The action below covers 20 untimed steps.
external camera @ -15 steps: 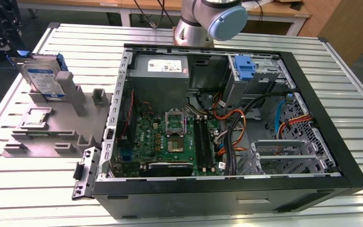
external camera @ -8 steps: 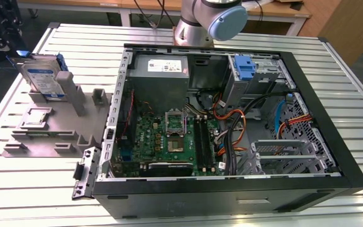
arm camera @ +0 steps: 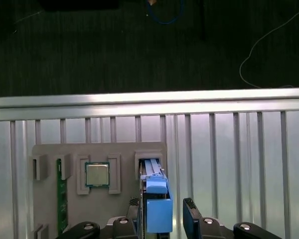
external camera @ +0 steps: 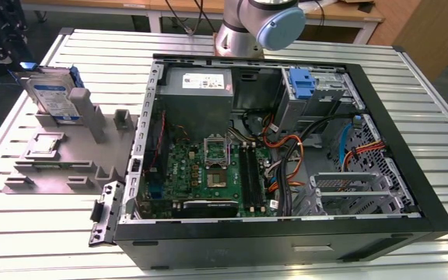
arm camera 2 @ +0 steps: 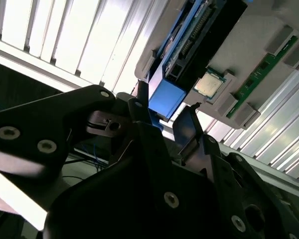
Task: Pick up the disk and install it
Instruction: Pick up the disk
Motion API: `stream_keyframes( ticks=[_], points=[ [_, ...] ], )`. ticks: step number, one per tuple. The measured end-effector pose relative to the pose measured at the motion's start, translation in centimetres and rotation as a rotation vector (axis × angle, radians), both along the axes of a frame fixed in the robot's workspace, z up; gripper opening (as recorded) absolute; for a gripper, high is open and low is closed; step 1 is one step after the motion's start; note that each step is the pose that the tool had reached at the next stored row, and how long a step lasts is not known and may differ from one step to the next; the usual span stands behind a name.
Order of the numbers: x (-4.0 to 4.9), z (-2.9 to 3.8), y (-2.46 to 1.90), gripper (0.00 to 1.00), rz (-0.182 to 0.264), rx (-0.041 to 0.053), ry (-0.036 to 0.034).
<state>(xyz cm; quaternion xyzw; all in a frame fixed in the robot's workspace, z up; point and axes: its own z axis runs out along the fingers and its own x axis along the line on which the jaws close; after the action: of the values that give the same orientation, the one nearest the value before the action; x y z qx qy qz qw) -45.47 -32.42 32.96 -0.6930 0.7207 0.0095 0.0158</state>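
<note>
The disk stands on edge in a slot of the grey parts holder. It is at the exterior view's left, well apart from the open computer case in the middle of the slatted aluminium worktop. Its white-and-blue labelled face shows in that view, with the blue carrier frame along its edges. The arm appears there as a grey joint with a pale blue cap, just behind the far wall of the case, rising out of the top of the picture.

Both wrist views look past the jaws toward the holder, with the disk's narrow edge facing the lens. The jaws are open, with a clear gap between the two black fingers, and they hold nothing. In the first wrist view the blue end of the disk lines up with that gap, one finger on each side of it. The second wrist view shows the same blue end between the fingertips. Whether either finger touches the carrier frame cannot be told.

On the holder beside the disk, a processor chip lies in its own recess and a green memory stick lies further along. Inside the case are the green motherboard, the grey power supply and a blue bracket on top of the metal drive cage
</note>
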Motion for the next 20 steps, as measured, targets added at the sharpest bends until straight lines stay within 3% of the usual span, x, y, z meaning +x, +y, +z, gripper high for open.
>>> stream_keyframes(
  ticks=[3, 12, 20],
  points=[
    [0.0, -0.09, -0.01, 0.47, 0.029, 0.0, 0.0],
    [0.01, -0.85, -0.04, 0.47, 0.038, 0.0003, 0.0001],
    [0.0, -1.88, -0.59, 0.47, 0.042, 0.0003, 0.0]
  ],
)
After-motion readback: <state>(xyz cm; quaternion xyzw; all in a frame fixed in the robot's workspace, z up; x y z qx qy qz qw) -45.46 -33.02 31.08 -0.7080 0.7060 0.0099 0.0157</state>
